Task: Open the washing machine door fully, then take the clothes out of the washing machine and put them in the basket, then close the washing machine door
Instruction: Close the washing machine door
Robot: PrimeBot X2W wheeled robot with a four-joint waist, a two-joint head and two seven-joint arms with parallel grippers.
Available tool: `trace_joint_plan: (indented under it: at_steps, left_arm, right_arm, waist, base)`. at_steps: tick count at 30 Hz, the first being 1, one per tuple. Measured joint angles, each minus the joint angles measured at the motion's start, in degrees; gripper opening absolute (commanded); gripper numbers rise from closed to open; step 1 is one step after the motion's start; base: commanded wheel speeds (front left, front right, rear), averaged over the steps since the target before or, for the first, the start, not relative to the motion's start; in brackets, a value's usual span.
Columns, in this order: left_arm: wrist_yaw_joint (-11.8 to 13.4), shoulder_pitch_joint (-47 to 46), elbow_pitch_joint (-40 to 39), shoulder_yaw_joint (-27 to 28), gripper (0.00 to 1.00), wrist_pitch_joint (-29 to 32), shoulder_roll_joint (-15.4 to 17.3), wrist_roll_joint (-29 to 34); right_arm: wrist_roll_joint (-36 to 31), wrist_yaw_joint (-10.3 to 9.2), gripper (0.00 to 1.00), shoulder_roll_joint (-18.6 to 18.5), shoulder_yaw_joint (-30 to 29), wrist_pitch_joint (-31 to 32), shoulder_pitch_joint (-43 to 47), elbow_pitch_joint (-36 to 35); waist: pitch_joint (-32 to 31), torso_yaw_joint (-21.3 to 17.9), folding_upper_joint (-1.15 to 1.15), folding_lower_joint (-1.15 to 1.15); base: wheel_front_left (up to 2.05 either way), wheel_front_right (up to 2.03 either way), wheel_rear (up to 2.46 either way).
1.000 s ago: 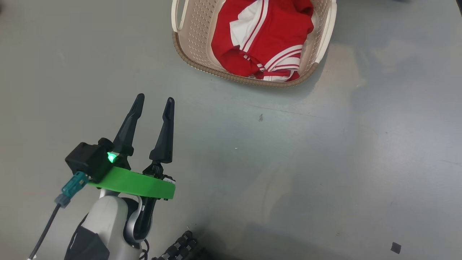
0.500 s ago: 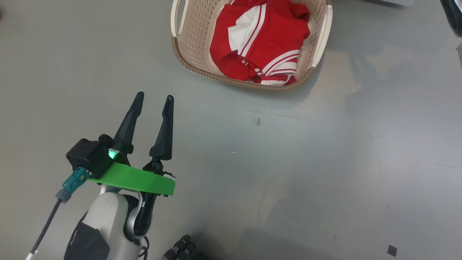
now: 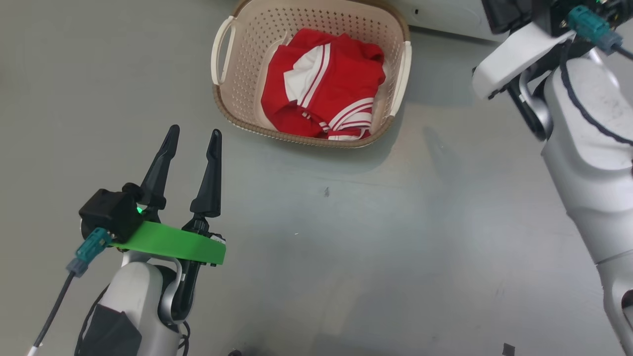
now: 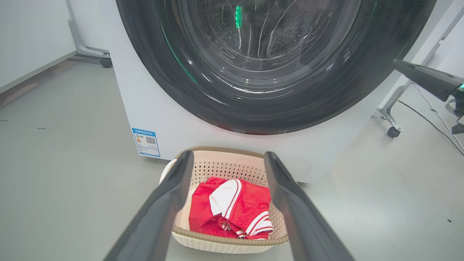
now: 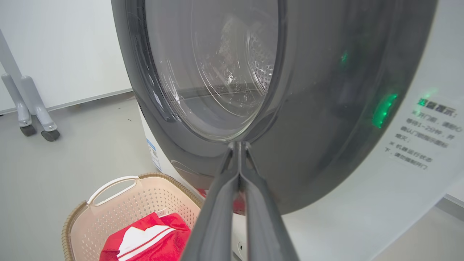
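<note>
Washing machine door (image 4: pixel 268 47): round, glossy black ring around a bulging clear window. It lies flat against the machine front in the left wrist view. The perforated drum shows through the glass.
Washing machine (image 4: pixel 152 108): white front panel, standing on the floor directly behind the basket. A blue label (image 4: pixel 146 142) sits at its lower corner.
Clothes (image 3: pixel 321 94): red fabric with white stripes and trim, bundled inside the basket. No part hangs over the rim.
Basket (image 3: pixel 296 141): cream perforated walls, brown woven-look rim, one handle on each side. It stands on the floor just in front of the machine, below the door.
Right hand (image 5: pixel 238 145): fingers pressed together with nothing between them. The tips sit at the lower edge of the door window. Contact with the door cannot be confirmed.
Right forearm (image 3: pixel 588 148): pale casing at the upper right of the head view, reaching toward the machine.
Left hand (image 3: pixel 194 132): fingers spread wide, holding nothing. It hovers over bare floor, apart from the basket, with the fingers pointing toward it.
Floor (image 3: pixel 395 247): smooth grey surface with small dark specks.
Wheeled frame legs (image 5: pixel 32 119): grey supports on casters, beside the machine.
</note>
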Motion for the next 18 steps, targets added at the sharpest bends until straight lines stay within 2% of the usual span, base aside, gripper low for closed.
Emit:
trace_joint_plan:
  at_steps: [5,10,18]
  left_arm:
    - [0.0,0.1,0.91,1.04,1.0,0.0,0.7,0.15]
    - [0.0,0.55,1.75,1.38,1.0,0.0,0.9,0.18]
    - [0.0,3.33,3.21,2.46,1.0,0.0,2.36,0.79]
  right_arm:
    - [1.89,-0.07,0.0,2.29,-0.29,-0.42,5.72,0.45]
    - [2.9,-1.0,0.0,3.28,-1.21,-0.48,11.41,0.54]
    - [5.09,-2.76,0.0,3.67,-5.68,-0.48,18.64,-4.72]
  waist:
    - [-2.83,-2.74,0.0,0.0]
    - [-5.98,-5.77,0.0,0.0]
    - [-11.71,-10.49,0.0,0.0]
  base:
    - [0.0,0.0,0.0]
    - [0.0,0.0,0.0]
    - [0.0,0.0,0.0]
